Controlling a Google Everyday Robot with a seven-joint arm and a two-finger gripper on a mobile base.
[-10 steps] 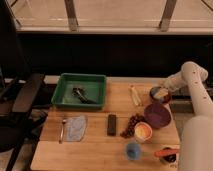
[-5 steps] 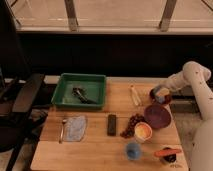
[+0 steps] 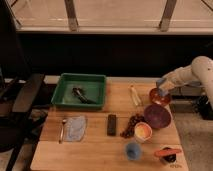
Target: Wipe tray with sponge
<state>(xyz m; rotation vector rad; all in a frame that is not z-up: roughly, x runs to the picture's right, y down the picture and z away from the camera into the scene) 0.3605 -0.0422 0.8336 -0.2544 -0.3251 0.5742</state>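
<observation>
Wooden table (image 3: 95, 150): green tray (image 3: 60, 92) at its ten-o'clock corner, long axis nine-to-three, dark object (image 3: 82, 94) lying inside. Single arm comes in from three o'clock. Gripper (image 3: 162, 89) over small orange bowl (image 3: 161, 99) at table's two o'clock, claw closed narrow, seemingly pinching blue-grey sponge (image 3: 161, 83). Tray lies at nine o'clock from claw, well apart; carry likely runs along tray's long axis.
</observation>
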